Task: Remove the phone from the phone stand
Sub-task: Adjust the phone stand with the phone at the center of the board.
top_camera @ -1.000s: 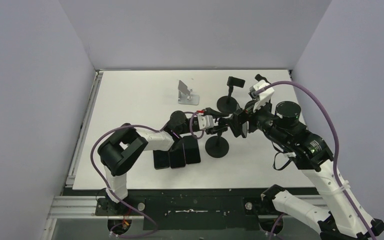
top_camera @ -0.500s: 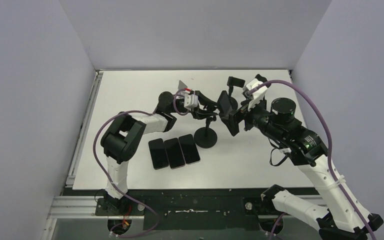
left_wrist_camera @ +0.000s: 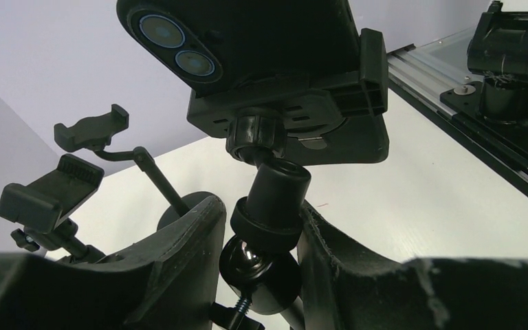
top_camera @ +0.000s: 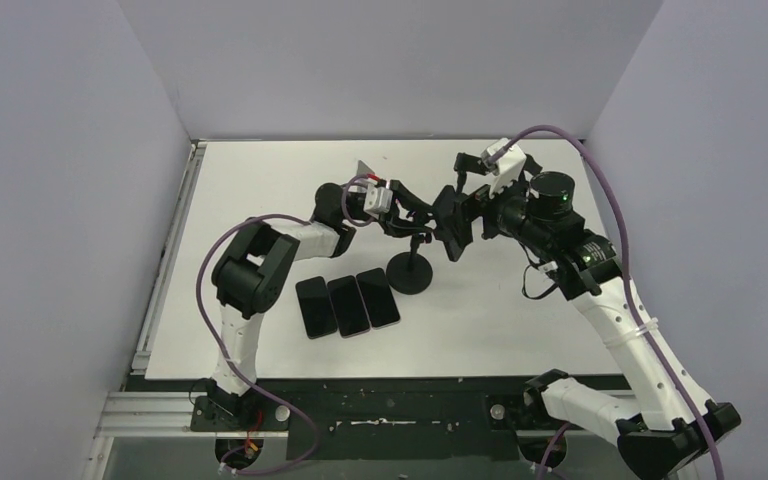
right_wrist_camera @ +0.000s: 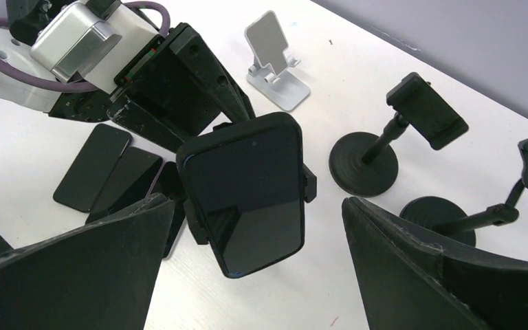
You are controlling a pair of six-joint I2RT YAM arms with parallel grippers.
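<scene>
Phone (top_camera: 450, 226) in stand (top_camera: 410, 275), three flat phones (top_camera: 347, 303) just before it, leftward.

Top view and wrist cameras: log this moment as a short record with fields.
phone: clamped in stand, screen facing the right wrist camera
stand: black, round base on table
left end effector: shut on the stand's neck, below the clamp
right end effector: open, a finger on each side of the phone, not touching
spare phones: three, flat, side by side
empty stands: two black
silver stand: empty, far side
</scene>
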